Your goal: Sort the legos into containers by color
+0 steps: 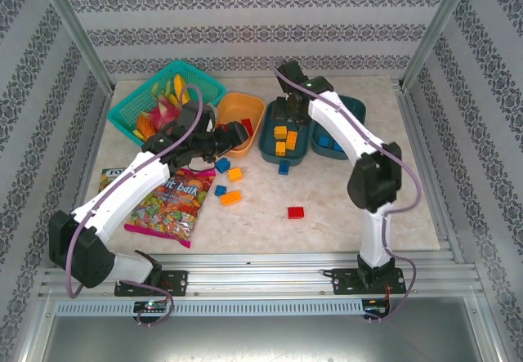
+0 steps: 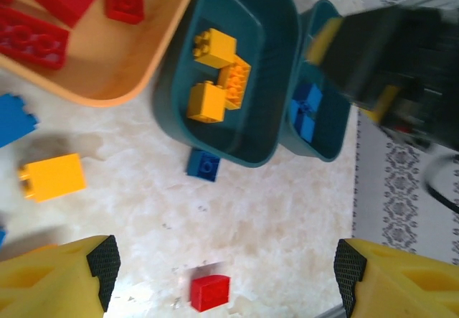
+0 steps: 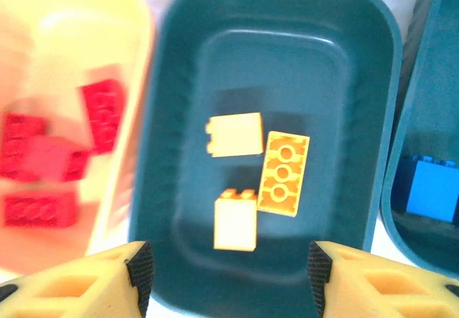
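mid-sort: right gripper (image 3: pixel 229 269) spread empty over yellow bricks (image 3: pixel 283 172) in middle tub (image 3: pixel 166 81); left gripper (image 2: pixel 227 264) wide, empty; next, probably red brick (image 2: pixel 210 291) toward tabletop's front edge.

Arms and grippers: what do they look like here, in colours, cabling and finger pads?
The left arm and right arm both have white shells with bulky black joints, and a purple cable runs along each. The left gripper and right gripper have chunky yellow fingers tipped with black ribbed pads.
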Robot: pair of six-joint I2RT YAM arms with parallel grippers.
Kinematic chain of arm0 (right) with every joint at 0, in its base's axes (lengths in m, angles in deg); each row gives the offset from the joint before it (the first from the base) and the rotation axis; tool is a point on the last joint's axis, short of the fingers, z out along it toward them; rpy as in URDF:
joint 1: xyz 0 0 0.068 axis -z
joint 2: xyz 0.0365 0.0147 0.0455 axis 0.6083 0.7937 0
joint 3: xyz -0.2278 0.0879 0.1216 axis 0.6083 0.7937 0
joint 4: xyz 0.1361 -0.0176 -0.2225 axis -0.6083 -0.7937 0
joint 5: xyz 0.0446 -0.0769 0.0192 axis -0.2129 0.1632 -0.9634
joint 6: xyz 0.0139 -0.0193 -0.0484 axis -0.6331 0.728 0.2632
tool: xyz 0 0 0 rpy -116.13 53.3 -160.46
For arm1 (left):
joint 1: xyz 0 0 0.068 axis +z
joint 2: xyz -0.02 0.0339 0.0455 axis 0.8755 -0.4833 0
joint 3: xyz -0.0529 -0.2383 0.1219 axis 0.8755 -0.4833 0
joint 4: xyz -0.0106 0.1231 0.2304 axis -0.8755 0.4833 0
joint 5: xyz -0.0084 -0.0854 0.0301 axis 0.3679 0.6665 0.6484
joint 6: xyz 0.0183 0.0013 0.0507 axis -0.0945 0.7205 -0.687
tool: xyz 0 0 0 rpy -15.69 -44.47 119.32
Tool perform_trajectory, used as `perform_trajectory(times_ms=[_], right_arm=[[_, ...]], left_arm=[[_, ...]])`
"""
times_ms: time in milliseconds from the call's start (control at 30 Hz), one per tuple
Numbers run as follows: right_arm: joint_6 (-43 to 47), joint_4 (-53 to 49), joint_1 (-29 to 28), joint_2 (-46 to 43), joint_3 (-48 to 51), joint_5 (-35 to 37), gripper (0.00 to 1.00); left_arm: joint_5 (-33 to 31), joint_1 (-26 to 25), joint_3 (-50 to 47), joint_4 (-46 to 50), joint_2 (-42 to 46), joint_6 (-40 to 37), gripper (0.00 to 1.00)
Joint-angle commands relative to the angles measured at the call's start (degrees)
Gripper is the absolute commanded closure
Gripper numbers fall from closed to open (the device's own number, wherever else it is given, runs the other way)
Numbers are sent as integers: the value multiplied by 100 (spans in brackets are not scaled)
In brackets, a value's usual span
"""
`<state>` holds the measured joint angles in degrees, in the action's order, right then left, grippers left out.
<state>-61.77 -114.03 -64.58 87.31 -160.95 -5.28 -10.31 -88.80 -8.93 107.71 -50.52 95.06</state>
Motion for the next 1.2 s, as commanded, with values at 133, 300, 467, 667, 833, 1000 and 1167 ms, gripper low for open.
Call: perform_trajectory(times_ms=[133, 300, 467, 667, 833, 1000, 1167], right_arm=[[112, 973, -1017, -1360, 2232, -363, 41], [244, 1811, -1810, -1369, 3052, -1137, 43], [-119, 1427, -2052, -1162, 3175, -363, 41], [-854, 1629, -1717, -1410, 4098, 273, 29], [-1019, 1960, -1473, -1221, 4318, 729, 20], [-1062, 2415, -1257, -997, 4457, 782, 18], [-982, 2712, -1144, -696, 4373, 849, 22]], left_arm=[[-1092, -51, -350, 1398, 951, -74, 20], [-1694, -51, -1028, 1957, 1877, 307, 21], [-1383, -51, -1540, 1853, 2473, 393, 21], [-445, -191, -2035, 674, 2674, 176, 22], [-384, -244, -2064, 477, 2669, 204, 22], [-360, -264, -2014, 459, 2666, 144, 22], [-336, -271, -2007, 414, 2690, 141, 22]])
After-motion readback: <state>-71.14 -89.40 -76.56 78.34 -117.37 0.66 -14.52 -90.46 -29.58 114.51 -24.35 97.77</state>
